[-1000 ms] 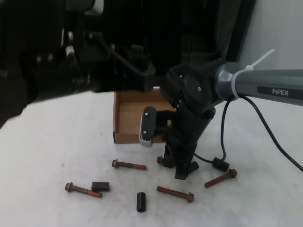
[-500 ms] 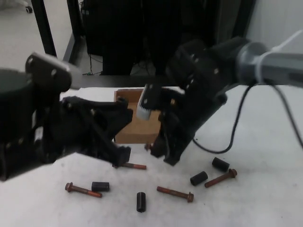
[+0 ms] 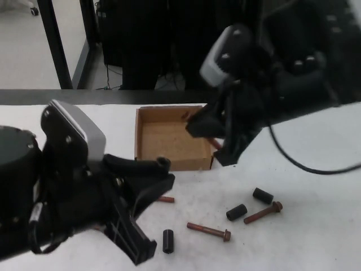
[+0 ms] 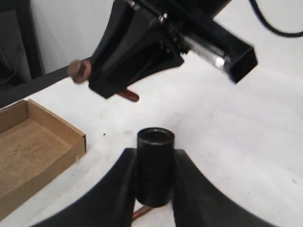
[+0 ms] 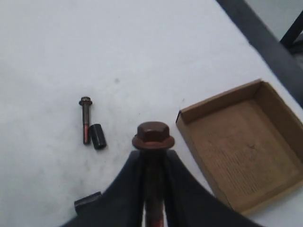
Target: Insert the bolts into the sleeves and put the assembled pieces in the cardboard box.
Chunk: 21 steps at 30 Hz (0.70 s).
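Lifting is finished on both sides: right tool (image 5: 152, 159), down at desk (image 3: 316, 237) a second ago, is now raised near box (image 3: 163, 135), pinching bolt (image 5: 152, 137). Left tool (image 4: 155, 157) is brought up opposite, clamped on sleeve (image 4: 155, 175). Bolt and sleeve held near, apart; insertion judged next.

No words, numbers, labels or signs can be read on the box (image 3: 169, 165), the bolts (image 3: 208, 231), the sleeves (image 3: 168, 241) or the bench (image 3: 316, 237).

Left gripper (image 4: 155, 163) clamped, held up, right gripper (image 5: 152, 163) clamped, raised opposite
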Motion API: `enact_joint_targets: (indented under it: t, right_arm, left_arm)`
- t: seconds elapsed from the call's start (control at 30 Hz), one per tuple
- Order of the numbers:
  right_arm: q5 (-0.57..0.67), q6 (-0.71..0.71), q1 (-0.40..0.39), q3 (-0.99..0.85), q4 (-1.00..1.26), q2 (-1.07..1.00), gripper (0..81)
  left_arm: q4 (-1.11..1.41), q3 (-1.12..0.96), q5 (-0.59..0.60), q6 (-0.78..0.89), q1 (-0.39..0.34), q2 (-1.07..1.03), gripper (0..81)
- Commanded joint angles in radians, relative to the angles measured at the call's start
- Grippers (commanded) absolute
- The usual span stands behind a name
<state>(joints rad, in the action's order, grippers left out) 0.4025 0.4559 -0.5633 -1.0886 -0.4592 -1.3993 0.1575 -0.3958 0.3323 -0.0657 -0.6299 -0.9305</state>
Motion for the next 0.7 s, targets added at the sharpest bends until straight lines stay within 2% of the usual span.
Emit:
enact_joint_targets:
  t: [0.0, 0.2, 0.4, 0.57, 0.67]
  right_arm:
    - [0.015, -0.034, 0.000, 0.042, 0.075, 0.063, 0.2]
    - [0.015, -0.199, 0.000, 0.218, 0.367, 0.204, 0.2]
    - [0.085, -0.394, -0.007, 0.404, 0.725, 0.260, 0.2]
    - [0.066, -0.552, -0.056, 0.593, 1.130, 0.253, 0.2]
    - [0.060, -0.592, -0.094, 0.658, 1.251, 0.239, 0.2]
  left_arm:
    - [0.009, 0.015, -0.015, -0.016, -0.014, 0.013, 0.8]
    - [0.226, 0.121, -0.026, 0.094, -0.023, 0.015, 0.8]
    - [0.287, 0.214, -0.049, 0.039, -0.045, 0.017, 0.8]
    - [0.384, 0.262, -0.046, 0.016, -0.047, 0.010, 0.8]
    - [0.414, 0.266, -0.051, 0.013, -0.045, -0.025, 0.8]
